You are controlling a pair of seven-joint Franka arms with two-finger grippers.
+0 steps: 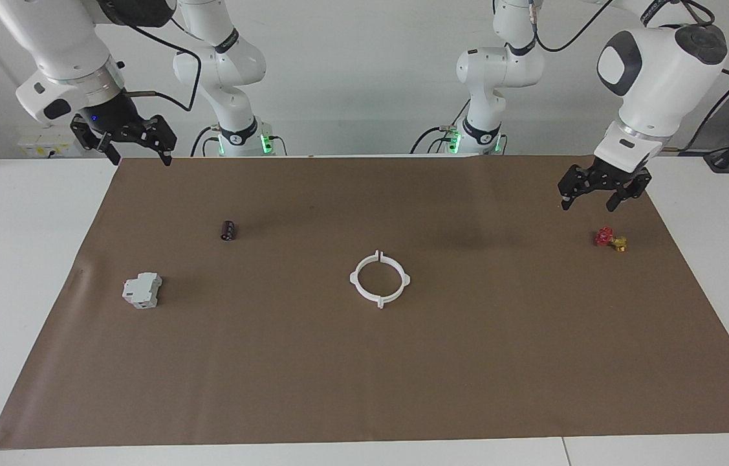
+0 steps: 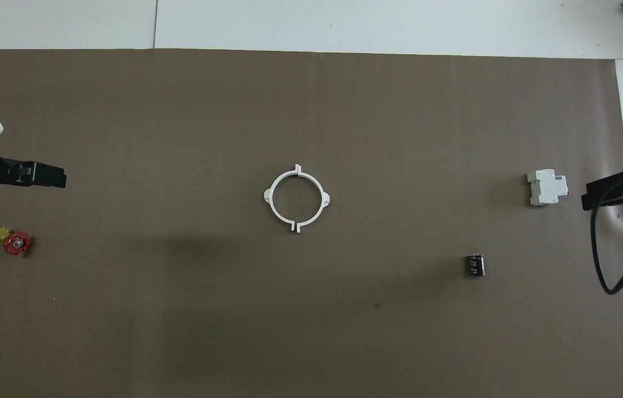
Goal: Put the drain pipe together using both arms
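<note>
The drain pipe (image 1: 354,277) is two thin white half-rings lying together as one ring in the middle of the brown mat; it also shows in the overhead view (image 2: 268,197). Small gaps show at its paired end tabs. My left gripper (image 1: 587,206) hangs open and empty in the air at the left arm's end of the table, over the mat by the red-and-yellow valve (image 1: 609,239); it also shows in the overhead view (image 2: 46,176). My right gripper (image 1: 141,159) hangs open and empty over the mat's edge at the right arm's end, and shows in the overhead view (image 2: 601,196).
A grey-white blocky box (image 1: 141,290) and a small black cylinder (image 1: 228,230) lie toward the right arm's end. The valve (image 2: 12,242) lies toward the left arm's end. A black cable (image 2: 598,260) loops above the right gripper. The brown mat (image 1: 364,388) covers the table.
</note>
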